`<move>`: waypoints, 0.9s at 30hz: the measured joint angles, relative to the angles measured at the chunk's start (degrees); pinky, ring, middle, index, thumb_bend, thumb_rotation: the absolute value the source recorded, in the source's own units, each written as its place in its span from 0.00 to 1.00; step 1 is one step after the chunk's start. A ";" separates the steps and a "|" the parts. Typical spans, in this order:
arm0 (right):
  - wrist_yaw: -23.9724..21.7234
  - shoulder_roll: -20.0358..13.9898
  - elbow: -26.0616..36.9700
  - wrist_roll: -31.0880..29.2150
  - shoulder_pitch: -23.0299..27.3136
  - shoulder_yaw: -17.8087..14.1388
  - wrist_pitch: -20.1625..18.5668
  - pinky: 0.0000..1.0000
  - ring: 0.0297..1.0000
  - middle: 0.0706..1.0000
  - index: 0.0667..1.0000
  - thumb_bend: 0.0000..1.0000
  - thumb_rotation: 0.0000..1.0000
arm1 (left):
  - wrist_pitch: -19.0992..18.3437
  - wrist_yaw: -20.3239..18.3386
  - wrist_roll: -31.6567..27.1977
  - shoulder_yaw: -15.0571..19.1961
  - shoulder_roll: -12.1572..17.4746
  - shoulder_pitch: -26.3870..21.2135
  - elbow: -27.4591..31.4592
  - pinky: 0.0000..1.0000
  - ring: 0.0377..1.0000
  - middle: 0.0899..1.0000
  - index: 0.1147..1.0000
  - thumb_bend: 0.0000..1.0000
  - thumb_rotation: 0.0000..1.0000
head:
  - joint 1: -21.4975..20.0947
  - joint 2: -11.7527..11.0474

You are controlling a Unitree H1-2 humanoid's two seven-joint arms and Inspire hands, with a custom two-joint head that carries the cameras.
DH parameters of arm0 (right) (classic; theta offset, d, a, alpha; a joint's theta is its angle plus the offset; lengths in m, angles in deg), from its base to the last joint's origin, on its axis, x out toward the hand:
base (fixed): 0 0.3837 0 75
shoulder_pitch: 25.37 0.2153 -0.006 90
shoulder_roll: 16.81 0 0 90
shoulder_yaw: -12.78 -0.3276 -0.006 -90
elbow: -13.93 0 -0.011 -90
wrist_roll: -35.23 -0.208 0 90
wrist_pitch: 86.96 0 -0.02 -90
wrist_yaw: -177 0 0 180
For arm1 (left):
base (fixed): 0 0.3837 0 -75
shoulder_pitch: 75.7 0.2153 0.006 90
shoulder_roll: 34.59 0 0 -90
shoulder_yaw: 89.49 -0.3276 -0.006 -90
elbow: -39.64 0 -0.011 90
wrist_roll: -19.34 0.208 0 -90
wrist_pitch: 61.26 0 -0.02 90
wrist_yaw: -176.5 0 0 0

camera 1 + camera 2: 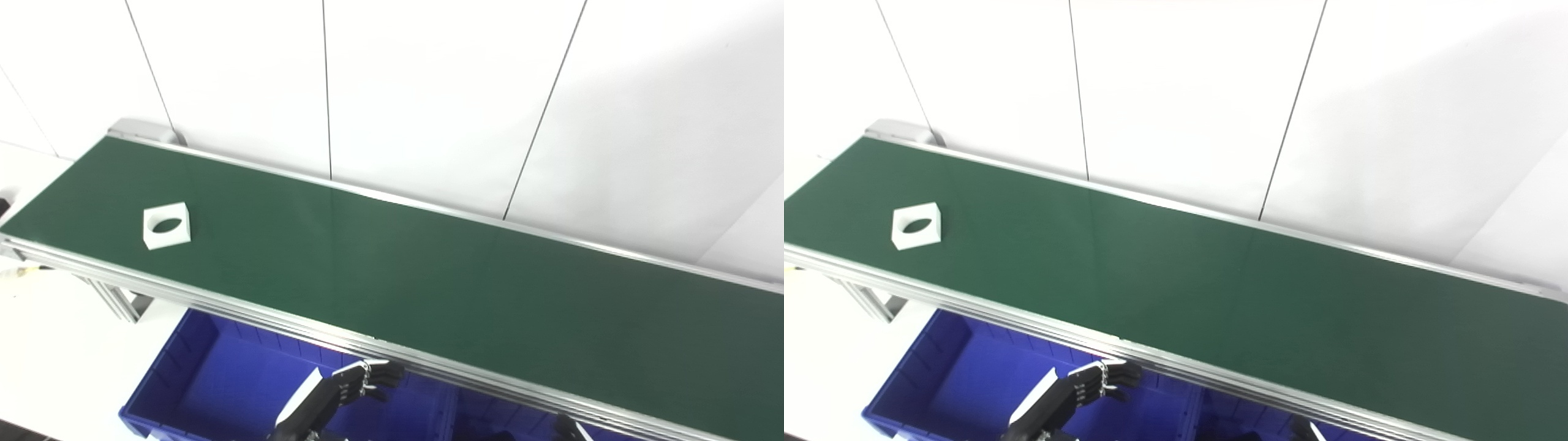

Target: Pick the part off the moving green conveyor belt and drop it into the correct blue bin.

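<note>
Blue plastic fills the nearest strip of the scene: a blue bin [184, 373] sits below the conveyor's front rail, and what shows of its floor is bare. A second bin [490, 416] adjoins it to the right, only partly visible under the rail, so its contents cannot be judged.

Over the first bin's right portion the left hand [361, 381] reaches up from the bottom edge, dark fingers [1118, 372] loosely spread and slightly curled, holding nothing. It hangs just short of the aluminium front rail [257, 309], a little above the level of the belt's surface. The right hand [566, 427] shows only as a dark tip at the bottom edge, in front of the rail; whether its fingers are apart or together cannot be told.

Beyond the rail lies the green conveyor belt [429, 275], running from the far left down toward the right edge. The white part [166, 225], a flat square block with a round hole through its middle, lies flat on the belt near the left end, closer to the front rail than to the back one, and well apart from both hands, far to the left of the left hand's fingers. All the belt to its right is open green surface.

Behind the belt's back rail stands a white panelled wall [429, 92] with thin dark seams.
</note>
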 measured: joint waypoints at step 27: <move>-0.94 -0.36 -4.93 -1.83 1.82 -1.13 1.60 0.84 0.86 0.90 0.91 0.67 0.05 | 0.19 1.49 -2.28 -0.70 1.28 -0.74 2.76 0.66 0.72 0.74 0.72 0.99 0.12 | 5.72 -4.75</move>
